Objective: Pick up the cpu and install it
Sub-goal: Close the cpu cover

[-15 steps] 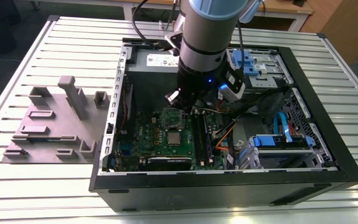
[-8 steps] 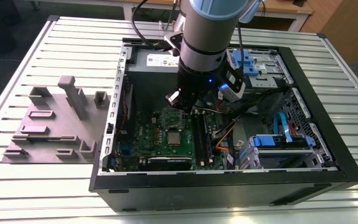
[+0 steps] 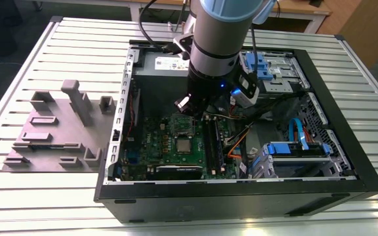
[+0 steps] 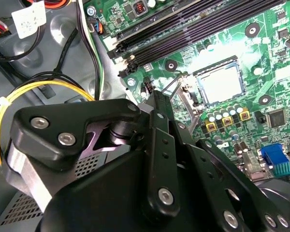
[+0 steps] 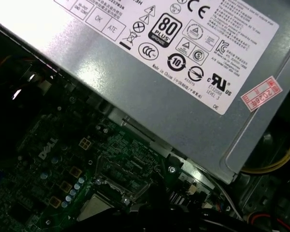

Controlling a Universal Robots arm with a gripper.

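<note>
1. An open case (image 3: 241, 196) lies on the slatted desk (image 3: 45, 196), and its green board (image 3: 153, 142) faces up.
2. The cpu (image 3: 184, 145) sits flat in the socket of the board. In the second wrist view its silvery top (image 4: 221, 83) shows inside the dark frame.
3. The metal flap (image 4: 187, 99) of the socket stands raised, just beside the cpu.
4. In the exterior view the arm (image 3: 218, 39) comes down into the case from 12 o'clock.
5. The claw (image 3: 190, 108) hangs over the board, near the cpu and at 12 o'clock from it, but apart from it. The claw is shut.
6. The power box (image 3: 166, 64) is at the 12 o'clock end of the case. In the first wrist view its white label (image 5: 150, 43) is seen, with the board just beside the box.
7. Black memory slots (image 3: 212, 142) run at 3 o'clock from the cpu.
8. Blue drive bays (image 3: 294, 147) are on the 3 o'clock side of the case.
9. A grey block (image 3: 57, 128) stands on the desk at 9 o'clock from the case.
10. In the second wrist view a yellow cable (image 4: 34, 87) loops beside the body of the claw.
</note>
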